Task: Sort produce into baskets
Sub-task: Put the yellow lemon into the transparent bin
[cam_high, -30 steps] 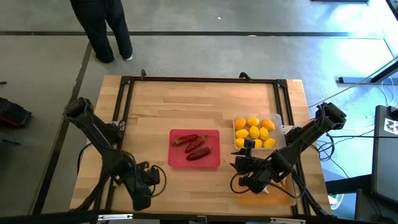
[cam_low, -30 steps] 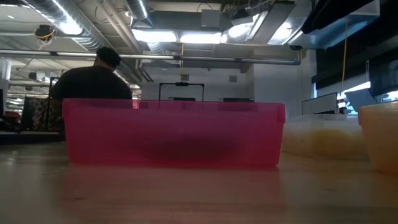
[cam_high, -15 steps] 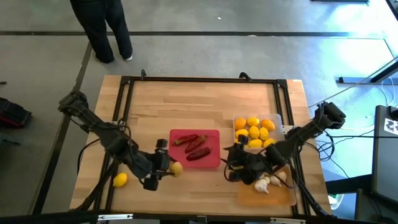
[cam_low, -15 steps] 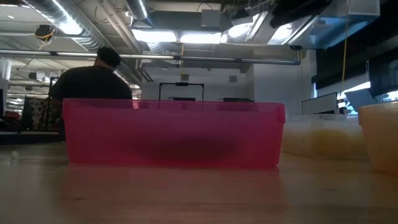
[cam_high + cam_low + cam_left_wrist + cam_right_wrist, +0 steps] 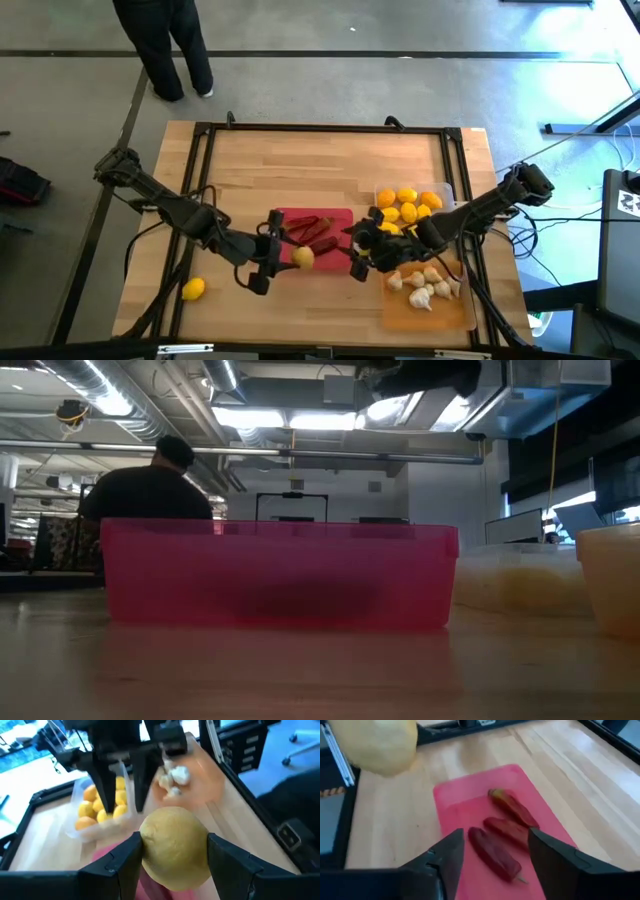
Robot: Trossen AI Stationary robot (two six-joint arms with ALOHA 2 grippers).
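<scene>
My left gripper is shut on a dull yellow potato, held over the near part of the red tray. The potato fills the left wrist view. Three dark red chili peppers lie in the red tray, and they also show in the right wrist view. My right gripper is open and empty at the red tray's right edge, its fingers standing apart over the peppers. A clear tray holds several lemons. An orange tray holds garlic bulbs. My left gripper pinches the potato by its two opposite sides between its two fingers. The fingers come roughly level from the table's left. The potato is lifted clear, above the red tray.
A lemon lies on the table near the left near corner. A black frame runs round the table's edge. A person stands beyond the far left corner. The low view shows the red tray's wall.
My left gripper has carried the potato up from the near left corner toward the right and far side, over the red tray. The lemon has come into view on the table. My right gripper has left the orange tray and moved left and far, toward the red tray.
</scene>
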